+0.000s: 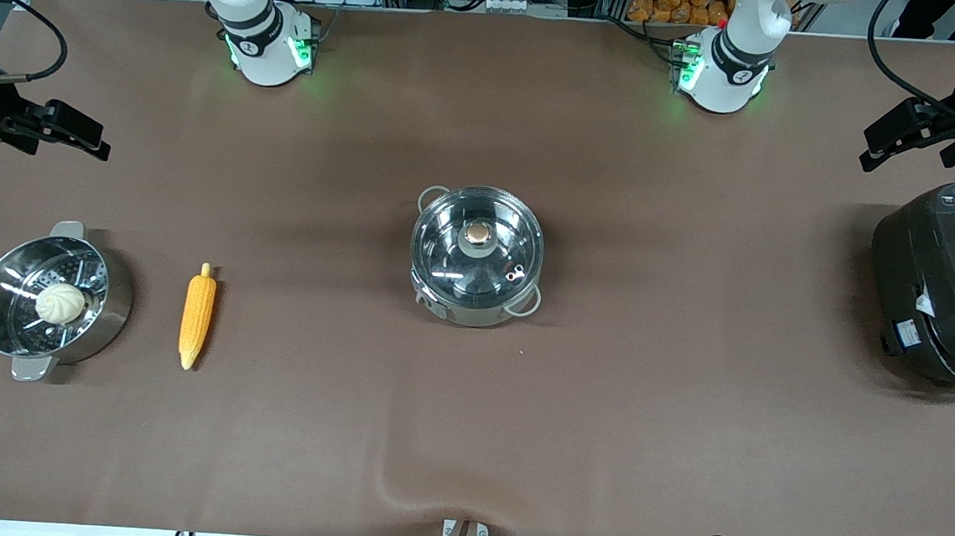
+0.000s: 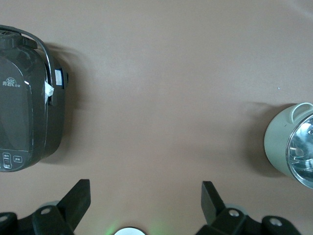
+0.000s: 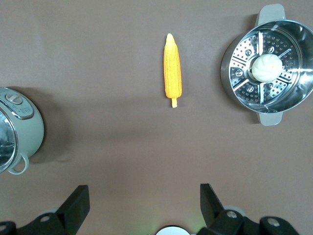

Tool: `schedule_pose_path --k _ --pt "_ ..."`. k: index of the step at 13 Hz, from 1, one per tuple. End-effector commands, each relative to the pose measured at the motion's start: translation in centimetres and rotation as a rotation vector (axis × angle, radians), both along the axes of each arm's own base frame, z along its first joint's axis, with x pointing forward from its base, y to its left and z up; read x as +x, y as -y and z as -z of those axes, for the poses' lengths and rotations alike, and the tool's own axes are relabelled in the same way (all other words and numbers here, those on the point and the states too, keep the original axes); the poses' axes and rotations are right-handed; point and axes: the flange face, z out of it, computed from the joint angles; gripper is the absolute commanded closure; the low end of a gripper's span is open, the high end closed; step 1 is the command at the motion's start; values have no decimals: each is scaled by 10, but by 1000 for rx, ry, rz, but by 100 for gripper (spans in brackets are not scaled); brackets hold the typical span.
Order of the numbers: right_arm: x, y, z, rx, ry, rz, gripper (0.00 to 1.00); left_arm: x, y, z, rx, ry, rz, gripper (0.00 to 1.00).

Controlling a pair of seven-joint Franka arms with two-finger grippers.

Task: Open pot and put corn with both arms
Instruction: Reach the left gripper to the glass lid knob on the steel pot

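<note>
rice cooker cut off, pot cropped

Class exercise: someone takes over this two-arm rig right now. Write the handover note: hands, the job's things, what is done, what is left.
Left hand: open, empty, waiting above the table by the rice cooker.
Right hand: open, empty, up at its own end of the table.
Pot: mid-table, glass lid still on.
Corn: flat on the table beside the steamer pot holding a bun.
Done: nothing.
Left: lift the lid, put the corn in.

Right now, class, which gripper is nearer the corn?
The right gripper: it hangs open at the right arm's end of the table, near the corn. The left gripper, also open, is over the other end.
</note>
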Motion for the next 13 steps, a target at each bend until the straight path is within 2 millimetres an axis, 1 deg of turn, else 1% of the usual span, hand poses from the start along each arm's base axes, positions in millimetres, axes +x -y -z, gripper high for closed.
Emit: schedule_pose_path --k 1,3,4,5,6,7,8,9,10,11,12,13 --pt "-1 6 -1 -5 6 -2 0 -1 -2 -5 22 -7 17 0" --pt "-1 7 -1 -4 7 -12 0 -2 1 -9 23 -4 22 0" --pt "-1 7 -1 -4 7 -12 0 2 9 -3 17 -15 36 0" --pt "-1 7 -1 -4 7 -12 0 6 39 9 25 -35 92 0" --pt "-1 6 -1 -4 7 -14 0 7 79 23 28 -60 144 0" --pt "0 6 -1 -4 8 -14 0 11 108 37 36 -71 170 0" --pt "0 6 -1 -4 8 -14 0 11 147 48 38 -66 192 0" --pt "0 7 -1 -7 8 -12 0 9 177 57 27 -54 153 0" --pt "0 10 1 -13 4 -7 0 9 214 75 -2 -60 74 0" --pt "2 20 4 -13 -2 9 0 7 250 98 -36 -87 8 0" --pt "4 26 9 -12 -10 20 0 6 289 125 -48 -97 -18 0" --pt "7 27 12 -13 -12 22 0 1 326 146 -53 -98 -56 0"
